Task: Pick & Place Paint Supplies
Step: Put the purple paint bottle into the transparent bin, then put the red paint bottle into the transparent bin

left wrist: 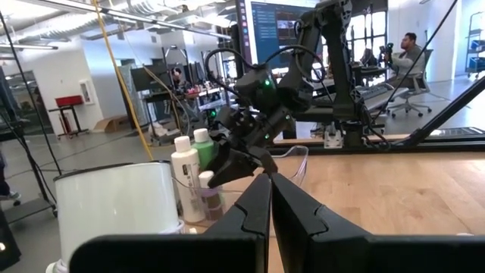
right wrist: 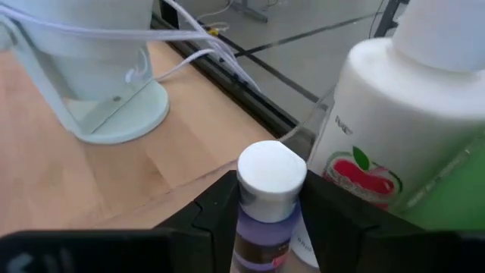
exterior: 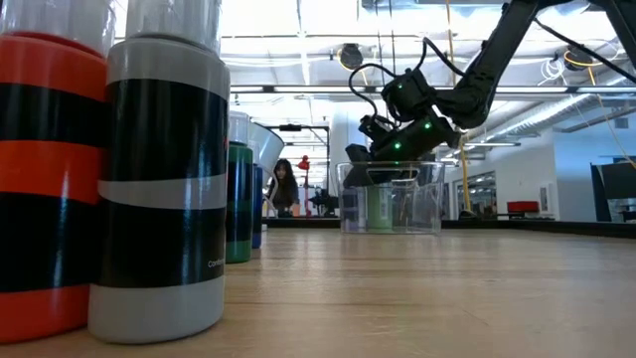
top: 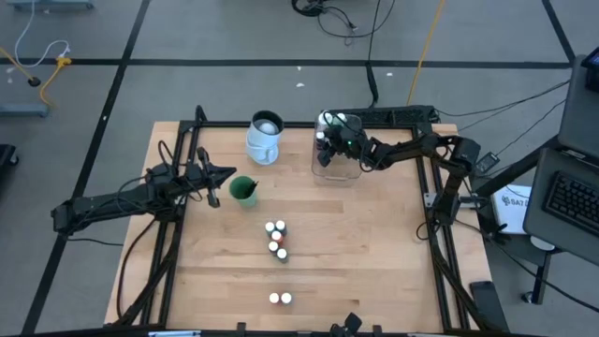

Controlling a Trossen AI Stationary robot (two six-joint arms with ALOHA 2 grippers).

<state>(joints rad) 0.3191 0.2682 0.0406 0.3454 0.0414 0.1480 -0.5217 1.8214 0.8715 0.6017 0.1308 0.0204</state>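
Note:
The clear tray (top: 339, 171) stands at the table's far edge, and a tall white bottle (right wrist: 394, 129) and a green bottle (left wrist: 202, 142) stand in it. My right gripper (top: 327, 142) reaches down into it, part open around a small white-capped paint bottle (right wrist: 270, 176) with a purple label. More small paint bottles stand in a cluster at mid-table (top: 277, 240) and as a pair near the front edge (top: 280, 299). My left gripper (top: 218, 190) waits shut on the left side, beside a green cup (top: 243, 190). My right gripper has the small bottle's body just under its white cap (right wrist: 261, 227) between its two fingers (right wrist: 216, 208), one on each side. It reaches in slanting down from the table's right. The bottle stands upright next to the tall white bottle; whether its base rests on the tray's floor is hidden.
A white jug (top: 265, 138) stands left of the tray at the far edge. Black frame rails (top: 440, 215) run along the table's sides. Two paint bottles (exterior: 159, 189) loom right in front of the low camera. A person (exterior: 283, 187) sits in the room beyond.

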